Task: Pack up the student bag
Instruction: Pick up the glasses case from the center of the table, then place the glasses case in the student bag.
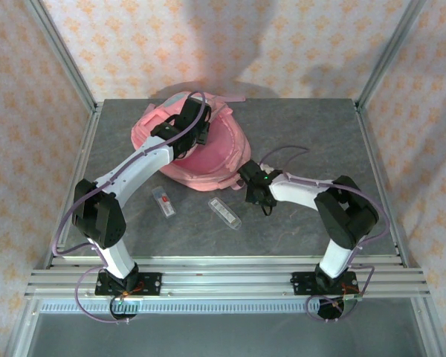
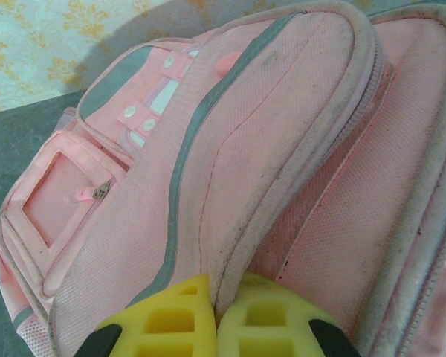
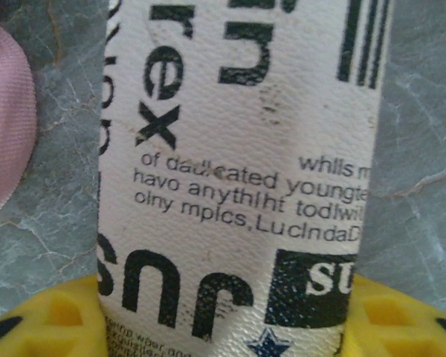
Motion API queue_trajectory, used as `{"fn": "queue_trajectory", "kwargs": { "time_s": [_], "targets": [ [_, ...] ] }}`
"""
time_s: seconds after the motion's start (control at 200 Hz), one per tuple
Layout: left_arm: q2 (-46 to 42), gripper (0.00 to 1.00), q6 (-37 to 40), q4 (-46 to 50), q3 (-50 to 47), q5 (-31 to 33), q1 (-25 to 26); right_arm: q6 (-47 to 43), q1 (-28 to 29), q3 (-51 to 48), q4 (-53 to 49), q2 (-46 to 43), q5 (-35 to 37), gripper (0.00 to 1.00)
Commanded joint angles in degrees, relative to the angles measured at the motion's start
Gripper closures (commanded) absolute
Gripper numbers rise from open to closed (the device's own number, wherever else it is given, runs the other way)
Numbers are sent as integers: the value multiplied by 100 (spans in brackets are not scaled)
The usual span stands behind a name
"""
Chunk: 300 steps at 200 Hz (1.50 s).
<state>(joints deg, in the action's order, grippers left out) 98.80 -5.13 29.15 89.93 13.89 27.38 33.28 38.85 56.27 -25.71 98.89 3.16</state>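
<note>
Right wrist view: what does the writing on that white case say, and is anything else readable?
White printed case, black print:
"rex", large, sideways
"whlls m", cut off
"of dadicated younge", cut off
"havo anythiht todlwil", cut off
"oiny mpics,LucIndaD", cut off
"SU", white on black
Other large letters: "in", sideways; the rest cropped.
Student bag: no text seen.
Two clear packets: too small to read.

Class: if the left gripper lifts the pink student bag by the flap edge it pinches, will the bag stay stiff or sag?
Probably sags: the student bag is woven fabric, and its rim creases where the left gripper pinches it. Hardly slippery, given the textured cloth. Unlikely to roll; it lies slumped on the table.
</note>
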Motion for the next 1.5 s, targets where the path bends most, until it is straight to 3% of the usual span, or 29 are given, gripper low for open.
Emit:
{"fn": "queue_trajectory", "kwargs": {
  "time_s": [0.0, 0.27, 0.45, 0.676, 0.976, 1.176, 1.266, 1.497],
  "targets": [
    [-212, 100, -129, -102, 148, 224, 29, -22, 26, 68, -127, -224, 237, 59],
    [-308, 100, -79, -128, 202, 329, 28, -382, 8, 156, -364, -1238, 371, 68],
    [-309, 100, -41, -52, 396, 441, 13, -1146, 97, 536, 85, -1477, -345, 69],
    [-341, 100, -41, 42, 577, 612, -2, -2258, 455, 1605, 392, -424, -1128, 69],
    [-405, 100, -67, 136, 717, 703, -145, -3372, 483, 3330, 356, 1275, -2764, 66],
    [-383, 100, -144, 152, 763, 571, -162, -3829, 483, 4921, -275, 2478, -2823, 58],
    [-358, 100, -173, 161, 738, 548, -158, -3706, 456, 5422, -447, 2842, -2494, 47],
    [-404, 100, -165, 140, 675, 583, -156, -3262, 258, 4868, -35, 2508, -2390, 28]
  ]
}}
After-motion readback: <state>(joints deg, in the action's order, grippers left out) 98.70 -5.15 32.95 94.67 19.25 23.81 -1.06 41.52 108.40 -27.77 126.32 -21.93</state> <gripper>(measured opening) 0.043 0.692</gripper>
